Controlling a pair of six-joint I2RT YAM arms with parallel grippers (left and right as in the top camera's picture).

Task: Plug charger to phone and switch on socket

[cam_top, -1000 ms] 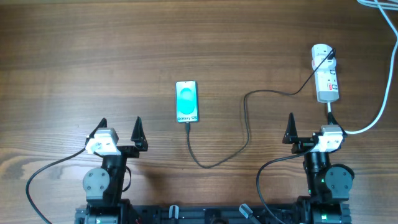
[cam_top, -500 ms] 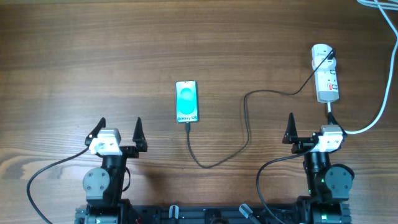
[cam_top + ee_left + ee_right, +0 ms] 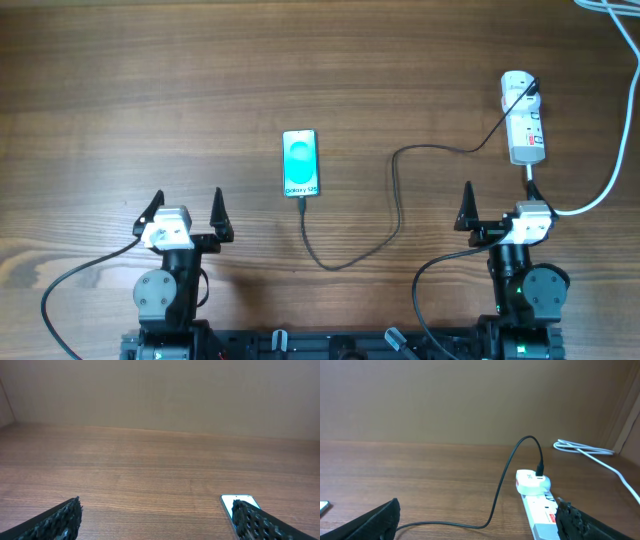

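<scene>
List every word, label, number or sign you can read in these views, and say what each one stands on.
"Galaxy S25" (last characters uncertain): on the phone, along its short edge nearest the robot, in the overhead view.
Red and black markings on the power strip: too small and blurred to read in either the overhead or the right wrist view.
Nothing else in these views carries readable text.

A: How is the right gripper (image 3: 477, 510) set?
B: Its fingers (image 3: 375, 522) are spread wide, low over the table (image 3: 420, 475).
A: What is seen ahead?
B: The socket (image 3: 540, 507) is laid flat at right. The charger (image 3: 540, 466) is plugged into its far end, arched up, then run down leftward. A white cord (image 3: 590, 453) is seen beyond.
</scene>
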